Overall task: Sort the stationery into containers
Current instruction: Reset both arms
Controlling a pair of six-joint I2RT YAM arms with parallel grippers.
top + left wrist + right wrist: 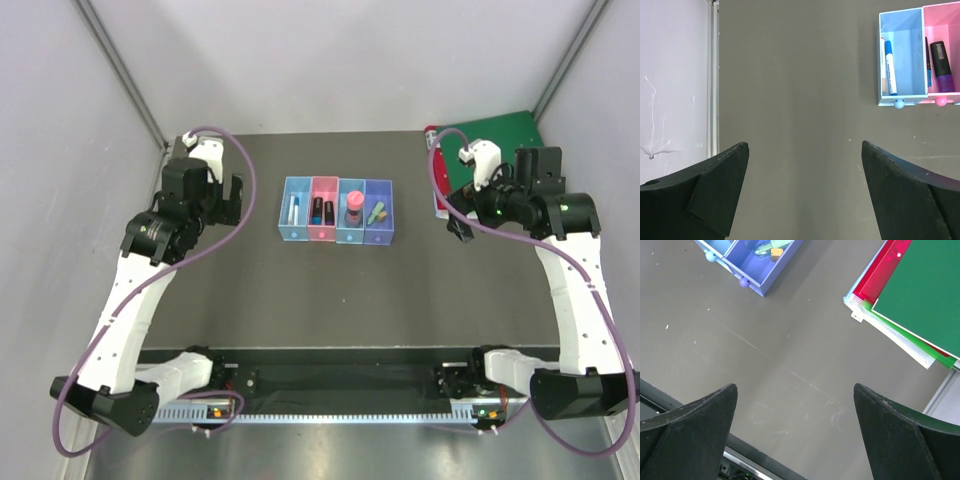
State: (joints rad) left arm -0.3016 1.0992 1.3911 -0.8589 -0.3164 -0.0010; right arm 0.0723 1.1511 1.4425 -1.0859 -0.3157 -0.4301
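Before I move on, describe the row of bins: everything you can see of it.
The row of bins is four open-topped translucent plastic boxes joined side by side: light blue, pink, light blue, violet-blue, with round knobs on the near wall. It sits upright on the dark table, centred toward the back. Pens, markers and a pink-capped bottle are inside; nothing else touches it.

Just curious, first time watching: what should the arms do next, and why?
Probably just back off and rest: the left gripper and right gripper stand open and empty, and all the small stationery in view already lies in the bins.
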